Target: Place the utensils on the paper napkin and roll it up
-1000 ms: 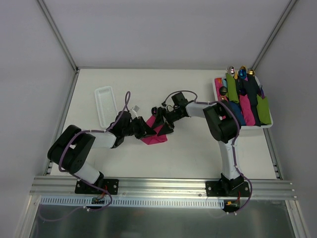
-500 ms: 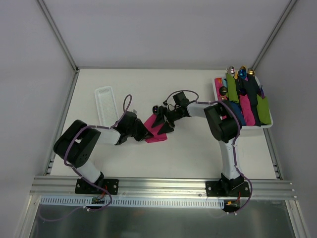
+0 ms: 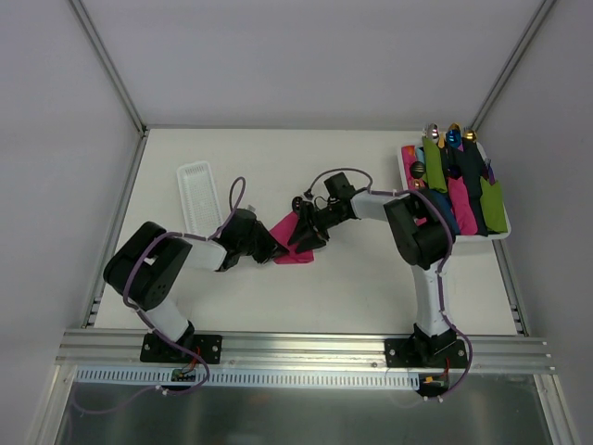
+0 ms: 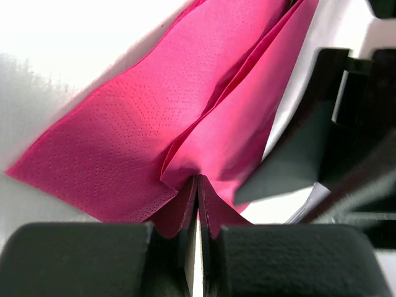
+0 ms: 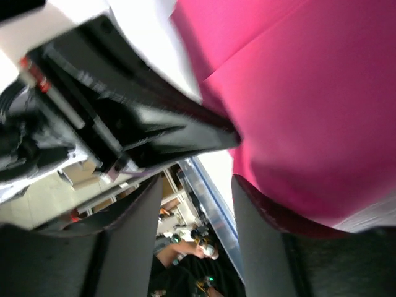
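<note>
Top external view: magenta paper napkin (image 3: 292,252) at mid-tabletop (image 3: 352,287), flanked by both sets of fingers.
The paper napkin is thin, magenta-pink and finely embossed. It is partly folded over on itself, with a crease running along its length in the left wrist view. A narrow white ridged tray (image 3: 196,195) lies at the rear left. A white bin (image 3: 505,234) at the right edge holds rolled napkins (image 3: 435,167) in green, blue, black and pink, with metallic heads protruding at the far end. The left fingers (image 3: 271,250) are closed tight on the napkin's near-left corner, with the paper pinched between them. The right fingers (image 3: 308,237) stand partly apart at the napkin's right side. There the paper lies against one finger only, and the gap between the fingers is see-through in the right wrist view.
</note>
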### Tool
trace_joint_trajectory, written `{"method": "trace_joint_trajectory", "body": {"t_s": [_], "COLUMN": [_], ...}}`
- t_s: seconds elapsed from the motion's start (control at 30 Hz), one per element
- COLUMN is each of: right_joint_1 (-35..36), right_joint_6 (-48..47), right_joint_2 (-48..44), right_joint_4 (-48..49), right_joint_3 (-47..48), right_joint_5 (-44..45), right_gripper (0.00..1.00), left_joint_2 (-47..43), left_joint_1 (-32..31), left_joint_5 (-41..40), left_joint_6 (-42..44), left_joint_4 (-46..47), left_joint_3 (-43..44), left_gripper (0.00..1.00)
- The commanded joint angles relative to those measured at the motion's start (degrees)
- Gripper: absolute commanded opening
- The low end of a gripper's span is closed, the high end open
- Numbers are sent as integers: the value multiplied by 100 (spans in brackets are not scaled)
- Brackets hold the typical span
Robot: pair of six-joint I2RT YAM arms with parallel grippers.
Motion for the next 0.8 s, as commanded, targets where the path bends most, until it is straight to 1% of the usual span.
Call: {"method": "trace_joint_trajectory", "body": {"t_s": [0.0, 0.03, 0.07, 0.1, 0.13, 0.17, 0.27, 0.33, 0.5, 0.77], "right_joint_1": [13, 21, 13, 13, 4, -14, -5, 12, 92, 250], "right_joint_6": [-776, -1005, -1494, -1682, -1823, -2033, -2438, -2702, -2905, -2967], "right_joint_2": [-680, -785, -830, -856, -883, -918, -936, -909, -734, -242], "right_joint_4": [-446, -631, -850, -1200, -1291, -1335, -1607, -1740, -1731, -1573], "right_joint_3": [275, 345, 433, 556, 575, 575, 583, 522, 355, 136], "right_joint_5": [-428, -376, -315, -236, -78, -7, 336, 563, 714, 1092], "right_gripper": [49, 47, 41, 38, 36, 31, 25, 24, 18, 15], "left_joint_2": [302, 337, 346, 346, 363, 355, 355, 346, 372, 425], "left_joint_1": [38, 38, 38, 38, 38, 38, 38, 38, 38, 38], "left_joint_5": [-283, -257, -222, -204, -204, -187, -169, -134, -99, -63], "left_joint_6": [75, 84, 110, 127, 136, 171, 198, 224, 303, 312], "left_joint_4": [-304, -269, -242, -233, -242, -242, -242, -233, -207, -207], "left_joint_3": [-186, -186, -186, -186, -178, -178, -186, -195, -187, -178], "left_gripper": [0, 0, 0, 0, 0, 0, 0, 0, 0, 0]}}
